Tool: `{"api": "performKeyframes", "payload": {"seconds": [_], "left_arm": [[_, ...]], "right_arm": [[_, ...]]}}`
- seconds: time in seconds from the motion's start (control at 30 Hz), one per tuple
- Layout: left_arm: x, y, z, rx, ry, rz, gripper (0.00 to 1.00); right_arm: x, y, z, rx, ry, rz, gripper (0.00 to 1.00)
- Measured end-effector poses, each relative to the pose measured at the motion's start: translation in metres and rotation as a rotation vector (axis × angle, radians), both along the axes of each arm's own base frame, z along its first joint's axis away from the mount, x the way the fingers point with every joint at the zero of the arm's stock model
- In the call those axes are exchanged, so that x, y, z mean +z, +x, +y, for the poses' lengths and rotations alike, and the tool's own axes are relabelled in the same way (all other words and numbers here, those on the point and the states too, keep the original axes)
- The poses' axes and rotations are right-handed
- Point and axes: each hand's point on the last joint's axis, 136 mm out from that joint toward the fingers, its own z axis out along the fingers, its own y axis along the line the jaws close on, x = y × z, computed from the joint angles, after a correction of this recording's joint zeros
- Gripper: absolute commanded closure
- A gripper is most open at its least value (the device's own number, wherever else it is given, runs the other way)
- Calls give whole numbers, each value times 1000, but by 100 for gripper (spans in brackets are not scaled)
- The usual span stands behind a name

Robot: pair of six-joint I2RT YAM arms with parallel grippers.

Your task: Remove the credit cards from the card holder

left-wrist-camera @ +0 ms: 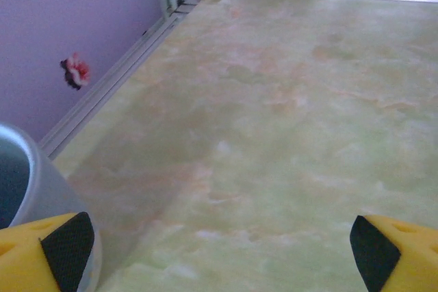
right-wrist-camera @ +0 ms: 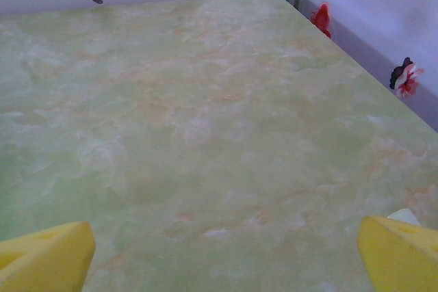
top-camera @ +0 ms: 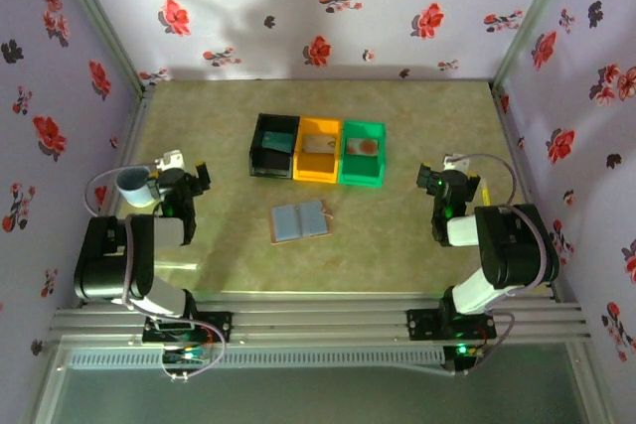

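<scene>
My left claw (left-wrist-camera: 219,254) and right claw (right-wrist-camera: 226,251) hung released, gripping nothing, over the marbled green table (top-camera: 397,245). Between them the brownish-pink folding card holder (top-camera: 299,220) lay open, looking emptied. Small flat credit cards (top-camera: 366,148) seemingly rested in 3 coloured plastic bins (top-camera: 318,177) beyond; I judged little remained.

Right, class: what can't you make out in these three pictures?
1. Top view: the card holder lies open, but is too small to show whether anything remains inside.
2. Top view: what lies in the black bin, orange bin and green bin is too small and blurred to name.
3. Left wrist view: a grey round thing, cut off by the left edge.
4. Right wrist view: a pale scrap, mostly hidden behind a yellow finger.
</scene>
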Motion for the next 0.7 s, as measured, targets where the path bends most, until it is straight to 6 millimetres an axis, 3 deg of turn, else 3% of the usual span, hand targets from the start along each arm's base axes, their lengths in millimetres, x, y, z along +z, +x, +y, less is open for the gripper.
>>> {"api": "performKeyframes", "payload": {"seconds": [0.7], "left_arm": [[2, 4, -7, -43, -1, -17, 0]], "right_arm": [[-2, -1, 0, 2, 2, 9, 1]]}}
